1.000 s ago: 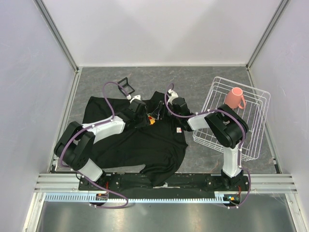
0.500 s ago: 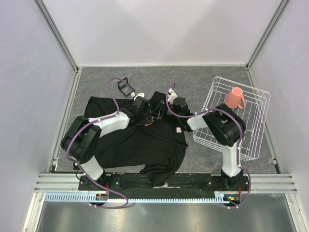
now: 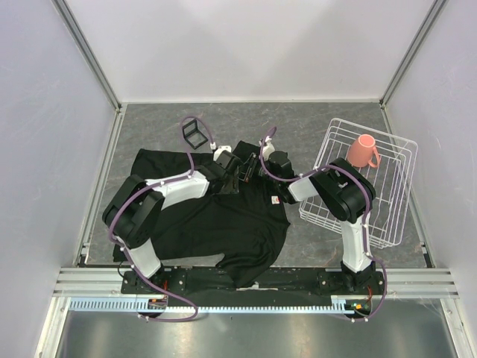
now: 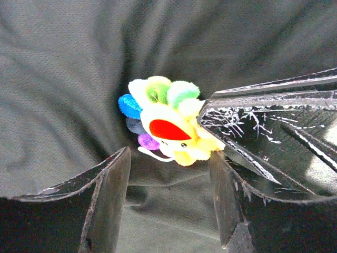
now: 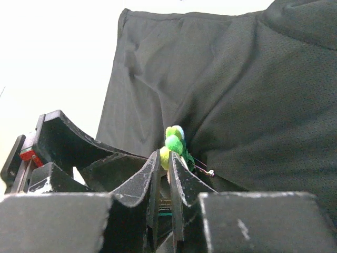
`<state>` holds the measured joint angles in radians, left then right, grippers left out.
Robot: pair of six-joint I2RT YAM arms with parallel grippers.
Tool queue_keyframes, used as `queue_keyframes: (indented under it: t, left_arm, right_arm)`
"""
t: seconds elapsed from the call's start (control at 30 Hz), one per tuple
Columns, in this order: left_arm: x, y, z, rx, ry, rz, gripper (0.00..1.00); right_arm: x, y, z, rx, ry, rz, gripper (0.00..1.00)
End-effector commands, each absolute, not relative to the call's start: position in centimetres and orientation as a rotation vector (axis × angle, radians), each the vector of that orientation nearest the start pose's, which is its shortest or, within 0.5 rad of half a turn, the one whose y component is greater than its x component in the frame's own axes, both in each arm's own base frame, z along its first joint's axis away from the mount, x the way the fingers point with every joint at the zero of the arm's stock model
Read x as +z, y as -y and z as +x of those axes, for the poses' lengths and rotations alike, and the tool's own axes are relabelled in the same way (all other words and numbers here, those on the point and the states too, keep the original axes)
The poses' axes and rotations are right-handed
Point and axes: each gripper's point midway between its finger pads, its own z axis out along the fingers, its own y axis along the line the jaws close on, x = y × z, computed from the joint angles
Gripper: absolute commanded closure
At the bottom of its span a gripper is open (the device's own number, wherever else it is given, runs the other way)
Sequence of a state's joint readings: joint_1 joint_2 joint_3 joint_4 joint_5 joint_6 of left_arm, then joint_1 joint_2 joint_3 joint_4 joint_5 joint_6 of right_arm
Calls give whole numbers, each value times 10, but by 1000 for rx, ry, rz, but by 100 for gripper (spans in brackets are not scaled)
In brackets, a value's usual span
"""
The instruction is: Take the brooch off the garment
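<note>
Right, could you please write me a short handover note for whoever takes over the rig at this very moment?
Left gripper: open, with the brooch just ahead of its fingers; it is not gripping it.
Right gripper: shut on the brooch's edge.
Brooch: at the upper middle of the black garment, lying against the fabric.
Done: brooch grasped.
Left to do: draw the brooch clear of the garment. Whether it has already come loose cannot be seen.

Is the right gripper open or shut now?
Shut: the right gripper pinches the brooch between its fingers, as seen in the right wrist view.
</note>
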<state>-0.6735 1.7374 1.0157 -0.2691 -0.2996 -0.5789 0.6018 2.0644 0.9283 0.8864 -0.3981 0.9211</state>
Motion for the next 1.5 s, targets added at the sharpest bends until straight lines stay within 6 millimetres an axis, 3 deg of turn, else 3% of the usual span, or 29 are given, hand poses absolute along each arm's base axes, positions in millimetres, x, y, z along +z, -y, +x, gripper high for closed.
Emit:
queue_keyframes:
  t: [0.0, 0.2, 0.43, 0.57, 0.73, 0.87, 1.0, 1.1, 1.27, 1.47]
  left_arm:
    - [55, 250, 355, -143, -2362, -18, 32]
    - [55, 244, 366, -77, -2324, -87, 37]
    - [67, 232, 372, -18, -2267, -123, 70]
    - [73, 228, 371, -17, -2243, -110, 76]
    - [72, 232, 373, -17, -2249, -74, 86]
    - [74, 233, 373, -18, -2250, -59, 90]
    - [78, 230, 371, -11, -2252, -35, 93]
    - [81, 229, 368, -8, -2260, -6, 98]
    - [86, 227, 365, -4, -2263, 23, 98]
    - [86, 230, 360, -23, -2285, 50, 98]
  right_arm:
    - [83, -388, 351, 1514, -2007, -28, 82]
    - [83, -388, 349, 1505, -2015, -5, 84]
    - [83, -384, 350, 1460, -2022, -4, 84]
    - [86, -383, 350, 1450, -2016, -18, 82]
    - [86, -375, 353, 1358, -2023, -50, 68]
    - [92, -355, 363, 1227, -2009, -77, 56]
    - [84, -344, 369, 1142, -2034, -94, 55]
    - [78, -344, 370, 1133, -2052, -83, 59]
    - [70, -342, 372, 1111, -2075, -70, 68]
    - [64, -345, 374, 1109, -2085, -75, 69]
